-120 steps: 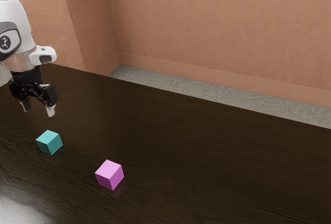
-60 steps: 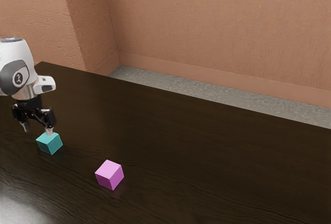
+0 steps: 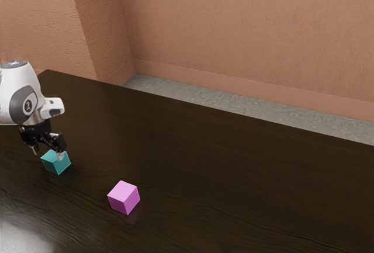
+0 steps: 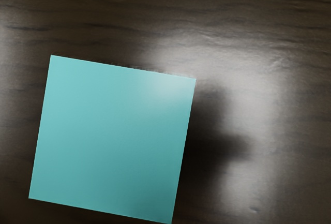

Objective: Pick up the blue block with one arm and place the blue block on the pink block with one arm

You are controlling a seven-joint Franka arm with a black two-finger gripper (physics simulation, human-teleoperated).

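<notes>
**Exterior view.** At the left edge of the frame, a little below mid-height: white arm bent over, black gripper low at the top of the blue block, touching it or very nearly. Spread or pinching: cannot tell, with the hand small here and partly masking itself. Blue block flat on the dark table, not lifted. Down and to the right, in the lower left of the frame: the pink block, well apart from the blue block, with nothing on top. Judged stage: step 1 of 2, the grasp, not yet shown as made, and stacking undone.

**Wrist view.** Just under the hand: the top face of the blue block, large, slightly skewed against the grain of the table, with a dark shadow on the wood beside it.

**Risks from here.**
- Closing on a block skewed to the hand: likely to twist it or squirt it sideways over the glossy wood.
- Gripping too high on the block: a slip during the lift and a drop short of the pink block.
- Carrying too low: clipping the pink block and shoving it off its spot.
- Releasing off-centre or from too high: a tumble off the small pink top.

Worth confirming square contact on 2 opposite faces before any lift.
</notes>
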